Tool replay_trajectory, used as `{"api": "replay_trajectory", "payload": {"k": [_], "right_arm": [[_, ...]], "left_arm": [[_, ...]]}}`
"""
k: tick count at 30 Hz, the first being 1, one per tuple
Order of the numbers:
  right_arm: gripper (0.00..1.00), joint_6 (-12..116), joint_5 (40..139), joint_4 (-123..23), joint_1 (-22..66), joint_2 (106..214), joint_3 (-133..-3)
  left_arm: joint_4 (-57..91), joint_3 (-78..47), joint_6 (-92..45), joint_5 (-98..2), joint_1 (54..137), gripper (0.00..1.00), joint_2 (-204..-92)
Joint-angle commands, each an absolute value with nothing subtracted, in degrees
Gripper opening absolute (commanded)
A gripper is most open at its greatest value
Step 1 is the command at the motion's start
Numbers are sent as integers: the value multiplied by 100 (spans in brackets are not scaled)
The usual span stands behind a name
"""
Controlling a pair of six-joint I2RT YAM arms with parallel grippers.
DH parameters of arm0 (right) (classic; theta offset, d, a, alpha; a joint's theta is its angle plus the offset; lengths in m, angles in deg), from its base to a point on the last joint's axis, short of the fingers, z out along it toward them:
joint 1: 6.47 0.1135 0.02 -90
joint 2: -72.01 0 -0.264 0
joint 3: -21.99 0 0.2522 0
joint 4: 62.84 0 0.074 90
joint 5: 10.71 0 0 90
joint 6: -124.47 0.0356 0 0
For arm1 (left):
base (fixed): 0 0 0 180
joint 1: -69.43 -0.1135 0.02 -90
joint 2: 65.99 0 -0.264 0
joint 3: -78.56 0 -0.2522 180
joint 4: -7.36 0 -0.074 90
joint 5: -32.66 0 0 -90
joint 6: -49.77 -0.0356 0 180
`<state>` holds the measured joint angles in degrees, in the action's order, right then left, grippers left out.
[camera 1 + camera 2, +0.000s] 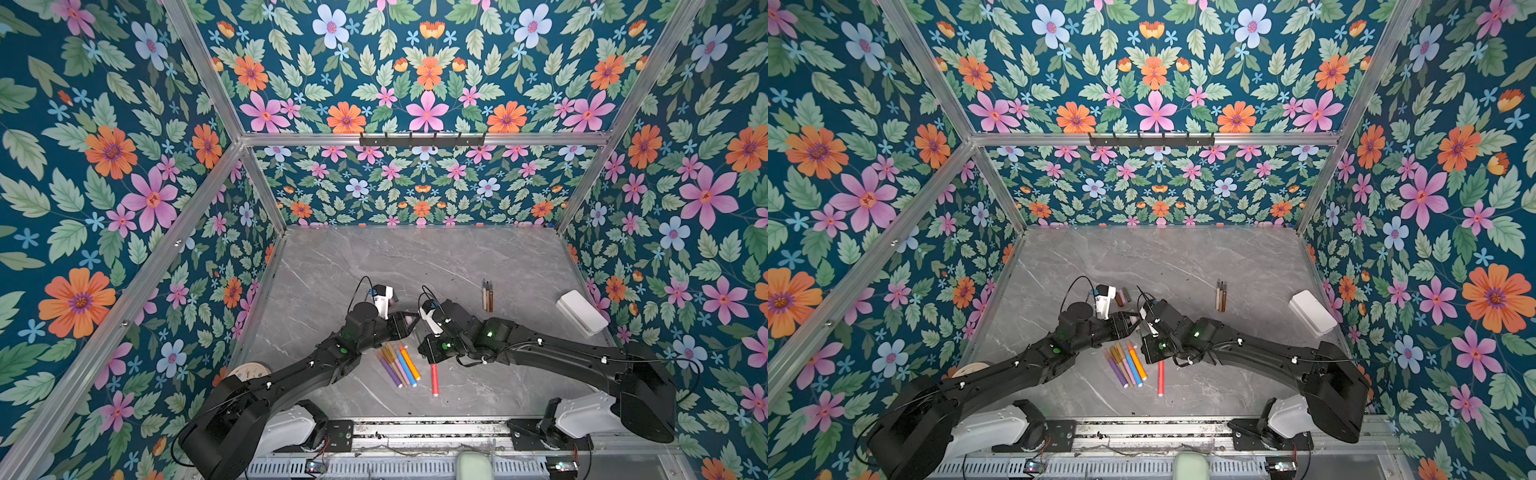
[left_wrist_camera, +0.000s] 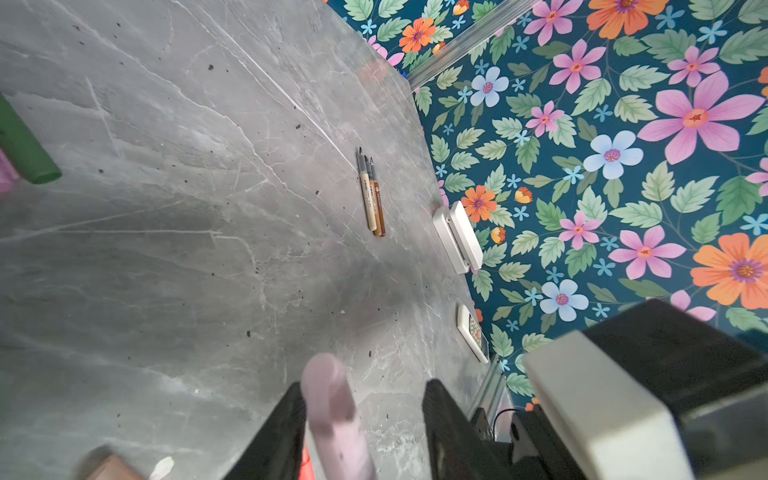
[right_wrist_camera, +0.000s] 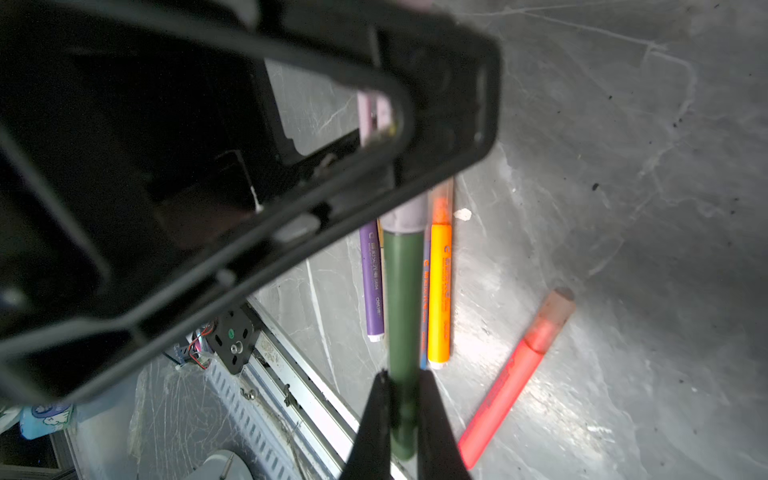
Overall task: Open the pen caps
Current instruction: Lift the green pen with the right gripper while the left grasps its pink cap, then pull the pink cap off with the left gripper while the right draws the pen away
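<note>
Table (image 1: 415, 257): grey marble-look top. All the work sits at ctr, in the near half.
L arm (image 1: 291, 374): reaches from the near-left base to ctr, wrist turned right.
R arm (image 1: 540, 349): reaches from the near-right base to ctr, wrist turned left. The two wrists meet almost nose to nose, just far of the pen row.
Pen row (image 1: 399, 365): purple, gold, blue and orange pens lie side by side at near ctr. The orange one shows its cap on, and the rest look capped too, so these are prob. left to do.
Bare trio (image 1: 487, 297): 3 thin pens at far right, tips exposed. These count as done.
Red pen (image 1: 434, 380): lies alone just right of the row, cap on, left to do.
Green pen (image 3: 401, 299): the one in hand, spanning btw the grippers and seemingly clear of the table, cap on.
R gripper (image 3: 404, 376): jaws pinch the green pen's barrel.
L gripper (image 2: 365, 390): jaws spread either side of the pale pink cap. One jaw touches it, the other stands apart, so no firm grip yet.
Loose caps (image 1: 1122, 297): a few lie at far ctr, beside the L wrist.
Pale pink cap (image 3: 405, 216): seated on the green pen's end, not pulled yet. By my read the job is under half done.
</note>
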<state>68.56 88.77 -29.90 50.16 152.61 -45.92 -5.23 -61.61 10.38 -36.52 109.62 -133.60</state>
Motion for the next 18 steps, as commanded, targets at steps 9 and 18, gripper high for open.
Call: {"api": "replay_trajectory", "payload": {"k": [9,18], "right_arm": [[0,6815,8674,-3036,5022,15156,-4538],[24,6832,8685,-3156,5020,15268,-4562]], "left_arm": [[-972,-6133,1086,-3211,10828,7,-13397],[-1264,-6157,1283,-2970,10810,0,-13485]]}}
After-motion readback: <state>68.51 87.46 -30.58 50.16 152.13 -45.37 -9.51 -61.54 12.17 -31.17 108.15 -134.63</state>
